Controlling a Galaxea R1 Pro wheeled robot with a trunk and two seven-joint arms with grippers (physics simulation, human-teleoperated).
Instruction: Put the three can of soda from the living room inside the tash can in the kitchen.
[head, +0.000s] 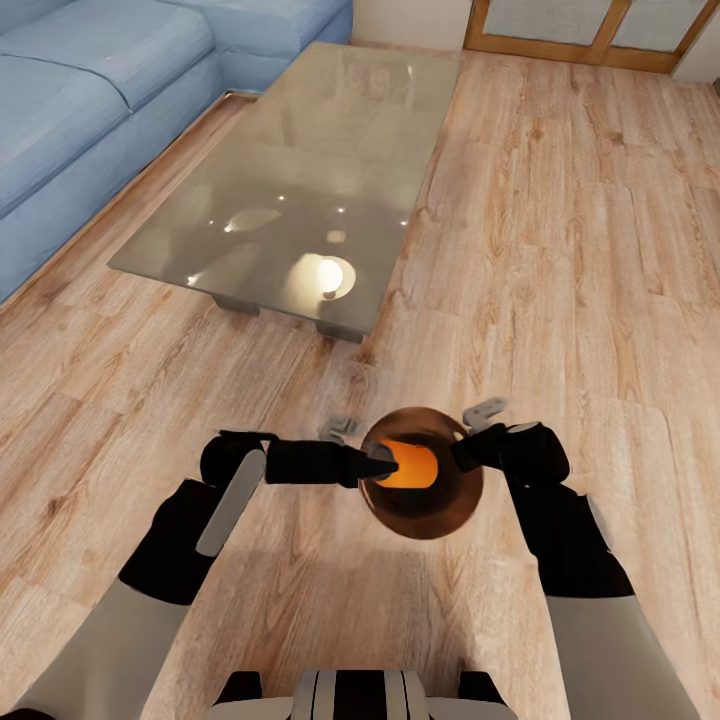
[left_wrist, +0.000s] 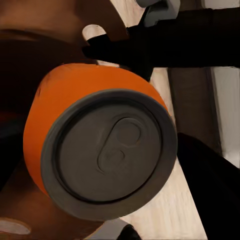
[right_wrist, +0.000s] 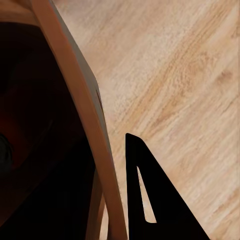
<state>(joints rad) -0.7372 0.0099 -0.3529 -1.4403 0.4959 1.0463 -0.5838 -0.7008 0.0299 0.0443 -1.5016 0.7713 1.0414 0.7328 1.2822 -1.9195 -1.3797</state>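
An orange soda can (head: 412, 465) lies sideways inside the brown mouth of the trash can (head: 440, 515), which is held just above the wood floor in front of me. My left gripper (head: 385, 463) reaches in from the left and is shut on the can. Its grey end (left_wrist: 110, 152) sits very close in the left wrist view. My right gripper (head: 468, 450) is shut on the bin's rim (right_wrist: 85, 110), with one dark finger (right_wrist: 145, 200) outside the wall. I cannot make out the other two cans.
This is the living room: a low glass-topped coffee table (head: 300, 170) stands ahead to the left, and the light-blue corner sofa (head: 70, 110) lies behind it. Wood-framed glass doors (head: 590, 30) are at the far right. Warm wood floor (head: 600, 260) stretches to the right.
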